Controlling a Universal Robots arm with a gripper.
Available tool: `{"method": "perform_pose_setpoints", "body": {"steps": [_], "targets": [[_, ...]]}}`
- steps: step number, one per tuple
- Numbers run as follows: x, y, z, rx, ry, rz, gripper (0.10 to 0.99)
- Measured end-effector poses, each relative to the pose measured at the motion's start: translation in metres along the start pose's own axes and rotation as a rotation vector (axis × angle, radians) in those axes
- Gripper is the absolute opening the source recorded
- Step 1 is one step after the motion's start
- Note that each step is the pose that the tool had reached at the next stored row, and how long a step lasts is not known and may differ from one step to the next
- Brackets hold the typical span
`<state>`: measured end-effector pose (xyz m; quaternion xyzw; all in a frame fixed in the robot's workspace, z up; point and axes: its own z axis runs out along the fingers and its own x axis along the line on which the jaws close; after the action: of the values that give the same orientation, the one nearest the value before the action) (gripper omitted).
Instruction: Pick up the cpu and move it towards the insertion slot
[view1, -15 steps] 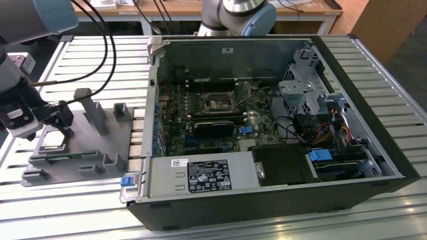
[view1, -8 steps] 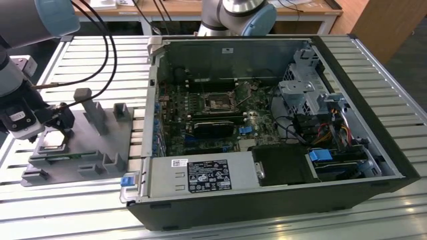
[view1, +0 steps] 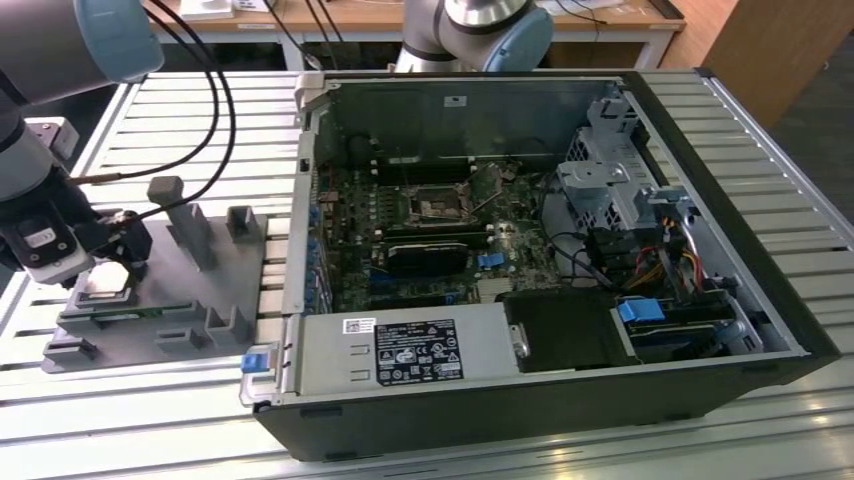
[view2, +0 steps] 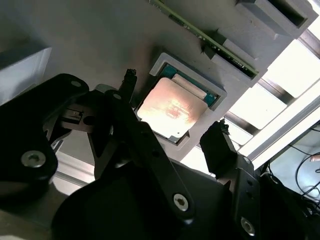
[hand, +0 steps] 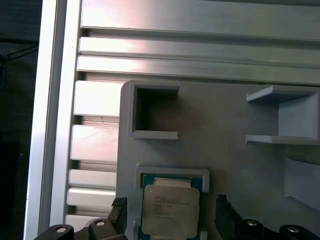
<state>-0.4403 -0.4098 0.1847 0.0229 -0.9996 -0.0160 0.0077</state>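
My pincer (hand: 171, 201) hangs spread apart, straddling the cpu (view2: 172, 107), which lies flat in a recess of the grey fixture (view1: 187, 290). In the exterior view the insertion slot (view1: 438, 208) sits well apart, at about three o'clock from me.

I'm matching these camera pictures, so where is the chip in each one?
Exterior view: the chip sits on the grey fixture at the exterior view's left, below the gripper.
First wrist view: chip in the fixture's framed pocket, between the open fingers.
Second wrist view: chip in the same pocket, between the fingers.
Shared landmark: the grey fixture.
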Motion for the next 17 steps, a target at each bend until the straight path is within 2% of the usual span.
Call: {"method": "perform_pose_setpoints", "body": {"steps": [6, 7, 12, 13, 17], "targets": [[-0.0001, 0.0000, 0.0007, 0.000, -0.0001, 0.000, 0.776], [-0.0001, 0.0000, 0.0007, 0.000, -0.0001, 0.000, 0.710], [-0.0001, 0.0000, 0.0007, 0.000, -0.0001, 0.001, 0.694], [-0.0001, 0.0000, 0.0007, 0.000, -0.0001, 0.001, 0.627], [-0.0001, 0.0000, 0.0007, 0.000, -0.0001, 0.002, 0.612]]}}
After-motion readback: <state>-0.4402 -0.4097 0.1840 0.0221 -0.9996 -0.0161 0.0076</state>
